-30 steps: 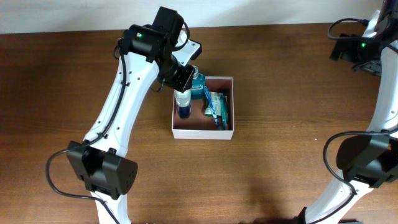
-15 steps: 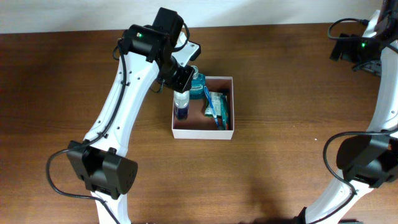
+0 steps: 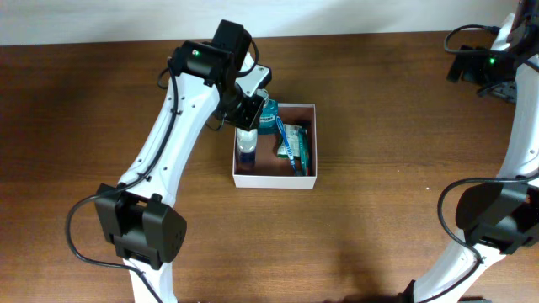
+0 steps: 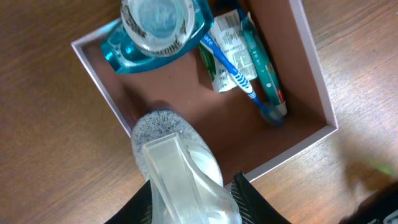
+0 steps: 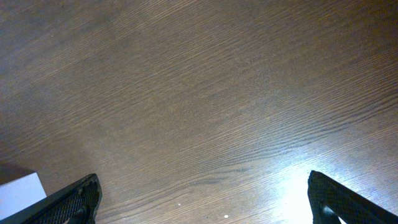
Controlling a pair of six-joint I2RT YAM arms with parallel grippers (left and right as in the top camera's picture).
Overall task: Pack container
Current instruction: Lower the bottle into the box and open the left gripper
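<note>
Inside the container (image 3: 275, 179), a teal bottle (image 4: 121, 53) and toothbrush (image 4: 233, 71) are seen; at its left wall, a clear bottle (image 4: 180, 165) is gripped by the left hand (image 4: 193, 202).

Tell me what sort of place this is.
Likely a robot lab bench, not a home: two robot arms at a wooden table, the left claw gripping a clear bottle at a container holding a toothbrush.

Dark wood table (image 3: 379, 244); pale wall (image 3: 101, 21) behind.
</note>
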